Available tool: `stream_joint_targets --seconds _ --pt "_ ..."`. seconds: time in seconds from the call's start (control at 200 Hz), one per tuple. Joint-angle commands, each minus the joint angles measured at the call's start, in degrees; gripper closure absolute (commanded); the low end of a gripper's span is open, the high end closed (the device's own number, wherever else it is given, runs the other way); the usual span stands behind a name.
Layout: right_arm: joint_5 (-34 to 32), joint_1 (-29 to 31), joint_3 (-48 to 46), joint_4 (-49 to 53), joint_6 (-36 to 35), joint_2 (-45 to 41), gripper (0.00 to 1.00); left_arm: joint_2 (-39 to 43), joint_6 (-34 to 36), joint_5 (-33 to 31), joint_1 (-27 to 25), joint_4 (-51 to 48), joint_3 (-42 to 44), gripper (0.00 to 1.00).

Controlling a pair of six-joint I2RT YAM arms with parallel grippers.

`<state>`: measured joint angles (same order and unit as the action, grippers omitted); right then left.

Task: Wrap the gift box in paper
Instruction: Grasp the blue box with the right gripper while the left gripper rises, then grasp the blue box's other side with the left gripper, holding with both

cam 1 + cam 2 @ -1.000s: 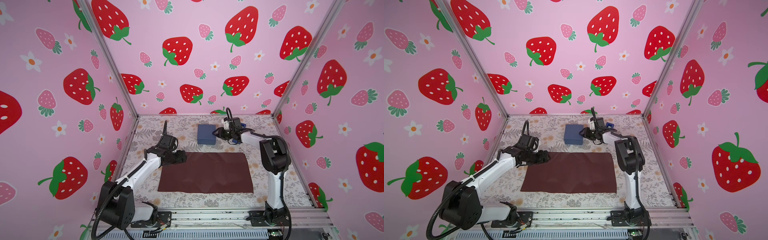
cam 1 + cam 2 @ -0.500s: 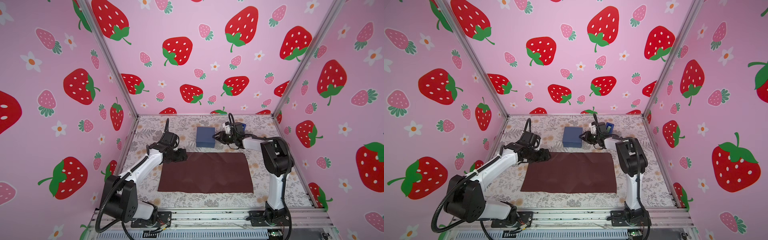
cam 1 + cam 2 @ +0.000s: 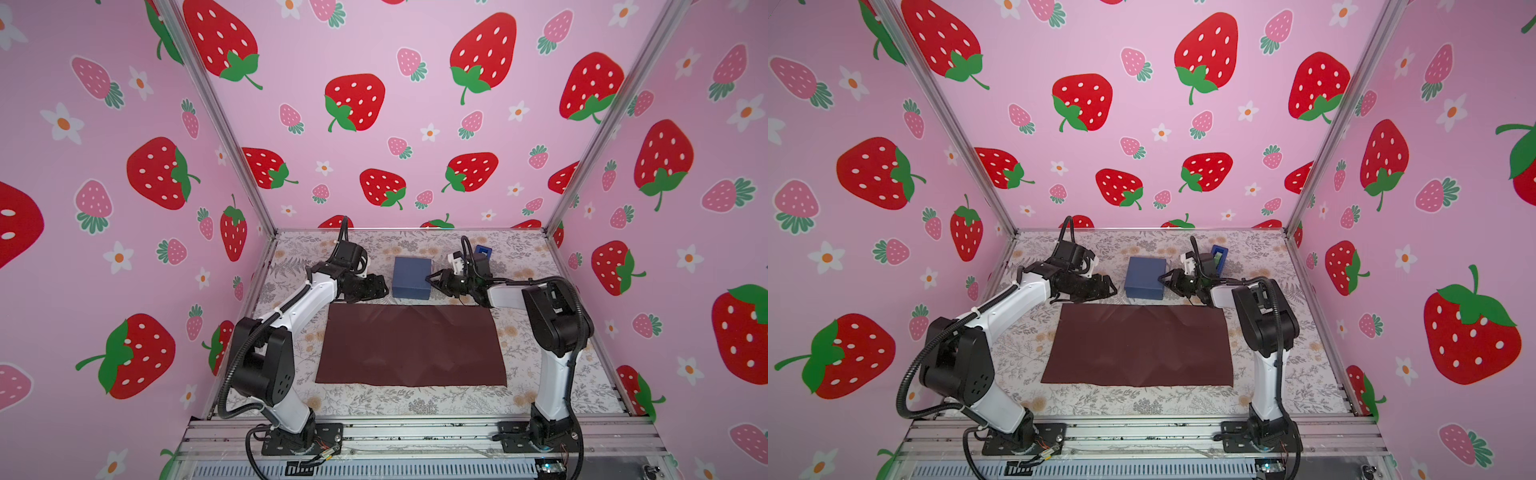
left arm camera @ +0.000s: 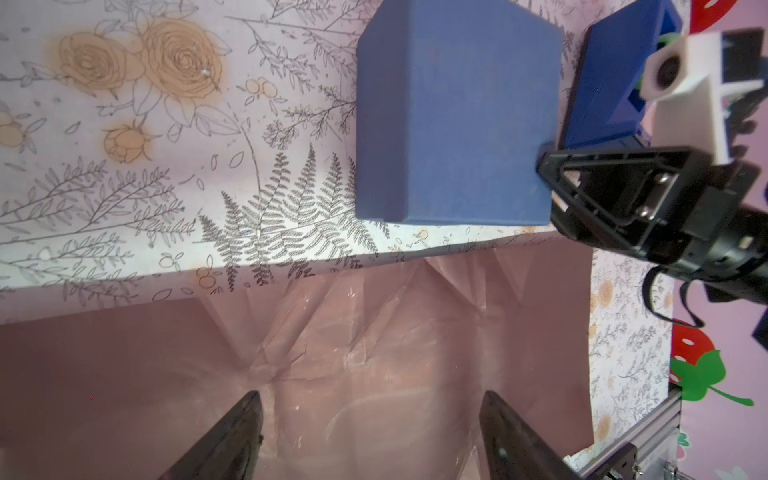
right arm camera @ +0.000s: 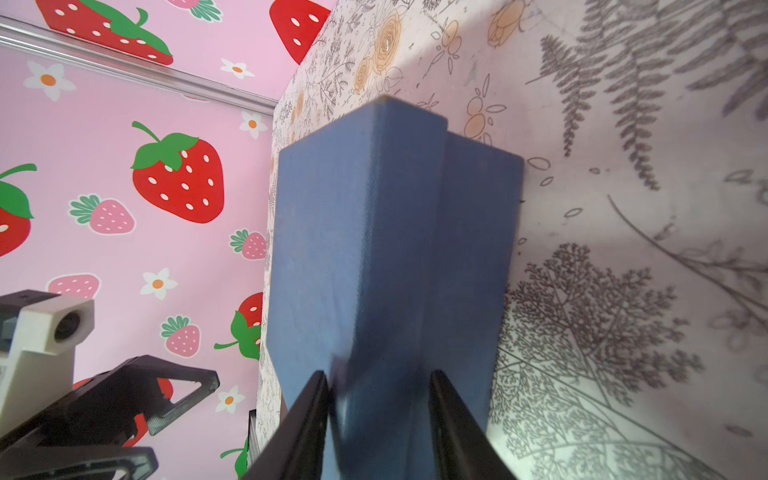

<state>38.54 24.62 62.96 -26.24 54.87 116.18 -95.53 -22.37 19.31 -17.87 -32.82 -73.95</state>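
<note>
The gift box (image 3: 410, 277) (image 3: 1144, 277), slate blue, stands on the floral table just behind the far edge of the maroon paper (image 3: 411, 347) (image 3: 1138, 347), which lies flat. My right gripper (image 3: 432, 279) (image 3: 1165, 278) reaches in from the right. In the right wrist view its fingers (image 5: 311, 399) straddle the near corner of the box (image 5: 374, 249), still part open. My left gripper (image 3: 381, 286) (image 3: 1109, 287) hovers open just left of the box. The left wrist view shows its fingertips (image 4: 249, 419) wide apart over the paper (image 4: 374, 332), nothing between them, with the box (image 4: 453, 120) beyond.
A bright-blue tape dispenser (image 3: 483, 250) (image 3: 1219, 255) (image 4: 615, 83) stands behind the right gripper near the back wall. Pink strawberry walls close in three sides. An aluminium rail (image 3: 415, 432) with both arm bases runs along the front.
The box has slid a little toward the paper's far edge, the right gripper going with it. The left gripper has moved back and rightward, closer to the box.
</note>
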Motion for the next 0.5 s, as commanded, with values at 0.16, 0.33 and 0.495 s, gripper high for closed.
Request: stream_joint_targets --seconds 0.16,0.33,0.495 --pt "0.5 1.0 -3.2 -2.8 4.3 1.1 0.64 -5.9 -1.3 5.5 1.5 1.3 -7.7 0.17" --pt "-0.4 1.0 -4.8 -3.0 4.5 0.8 0.67 -9.6 -3.1 8.0 2.4 5.0 -9.5 0.17" --pt "-0.9 1.0 -6.8 -5.7 6.1 0.9 0.71 -13.0 -5.1 11.3 3.7 8.7 -10.7 0.16"
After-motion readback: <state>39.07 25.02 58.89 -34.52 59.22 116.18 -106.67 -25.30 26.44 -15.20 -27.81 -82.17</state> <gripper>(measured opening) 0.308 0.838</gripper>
